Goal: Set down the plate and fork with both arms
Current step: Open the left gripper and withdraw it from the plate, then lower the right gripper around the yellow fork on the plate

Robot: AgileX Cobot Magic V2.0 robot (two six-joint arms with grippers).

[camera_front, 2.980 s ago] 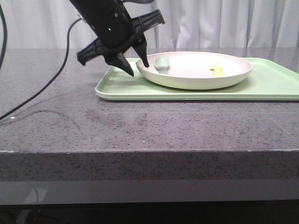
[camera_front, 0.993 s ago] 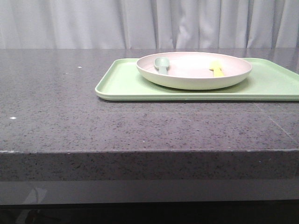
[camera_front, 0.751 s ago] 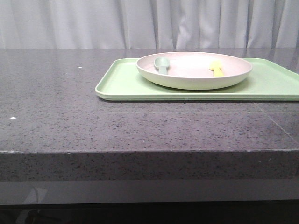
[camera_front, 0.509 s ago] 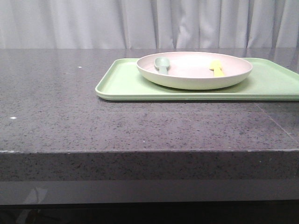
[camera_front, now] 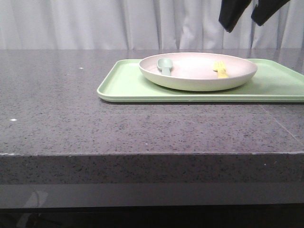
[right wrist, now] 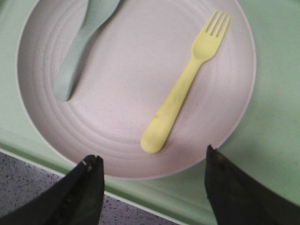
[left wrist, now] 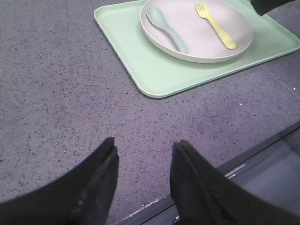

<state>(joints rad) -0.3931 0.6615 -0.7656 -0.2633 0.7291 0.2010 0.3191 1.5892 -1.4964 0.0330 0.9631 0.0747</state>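
I see a grey speckled stone bench (camera_front: 71,118) carrying a light-green tray (camera_front: 128,85) near its far right edge. The pinkish-cream plate (camera_front: 190,81) sits on the tray. Inside the plate lie the yellow fork (right wrist: 185,84) toward its right rim and a grey-green spoon (left wrist: 165,27) toward its left rim, well apart. My right gripper (right wrist: 152,183) hangs above the plate's near rim, fingers spread wide, holding nothing. My left gripper (left wrist: 143,180) hovers over bare bench, parted and empty.

- Right black gripper (camera_front: 246,13) hangs high at the far right, fingers (right wrist: 77,194) spread apart, empty.
- Left black gripper (left wrist: 144,180) hovers at the near side, fingers (left wrist: 96,185) parted, empty.
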